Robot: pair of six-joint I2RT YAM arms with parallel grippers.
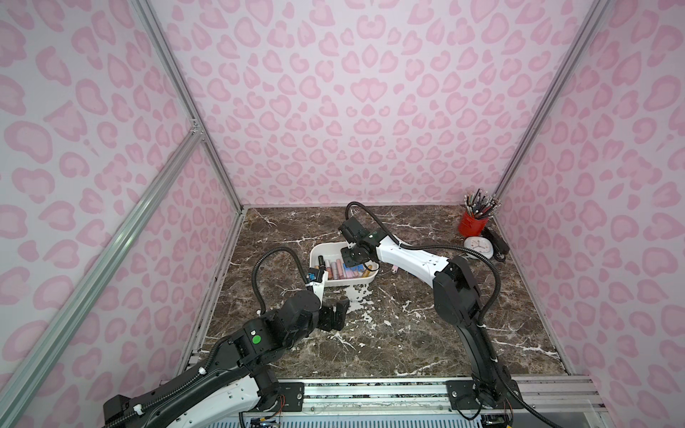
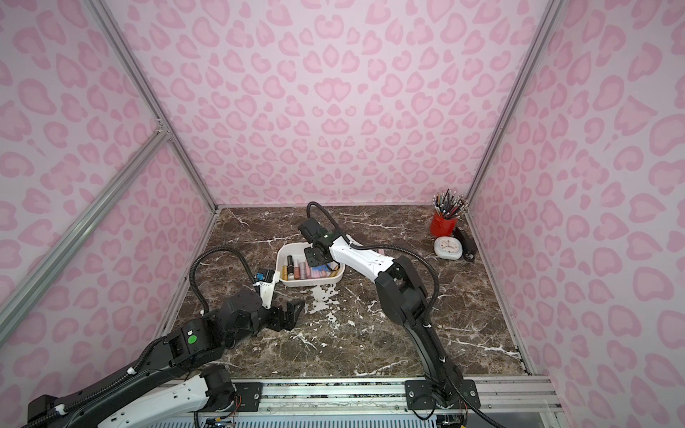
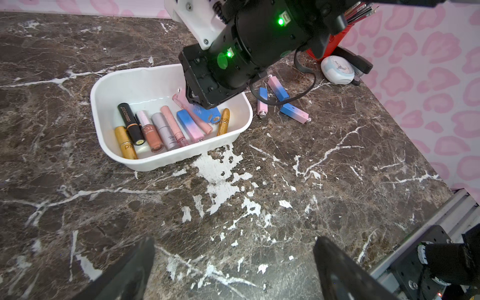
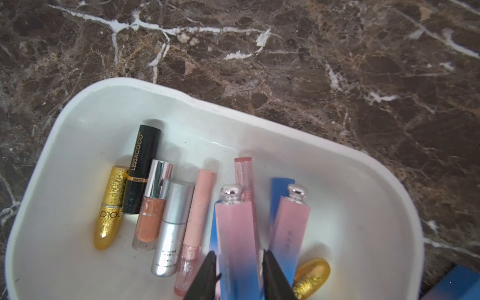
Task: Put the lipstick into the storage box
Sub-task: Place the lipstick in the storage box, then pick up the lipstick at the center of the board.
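Setting a pink-and-blue lipstick (image 4: 235, 228) down inside the storage box (image 4: 83, 145).
In a top view: reaching over the box with the right gripper (image 1: 354, 265), tips down inside its walls, likely so as to lay rather than drop; moving short of the box with the left gripper (image 1: 335, 315), out of the way. From the left wrist: spread wide over the marble table (image 3: 259, 207), holding nothing; just outside the box, three more pink-and-blue tubes (image 3: 278, 89) yet to collect. From the right wrist: straddling the lipstick at its blue end, low over the row of tubes (image 4: 166, 220) already in the box; clamped or just let go, cannot tell.
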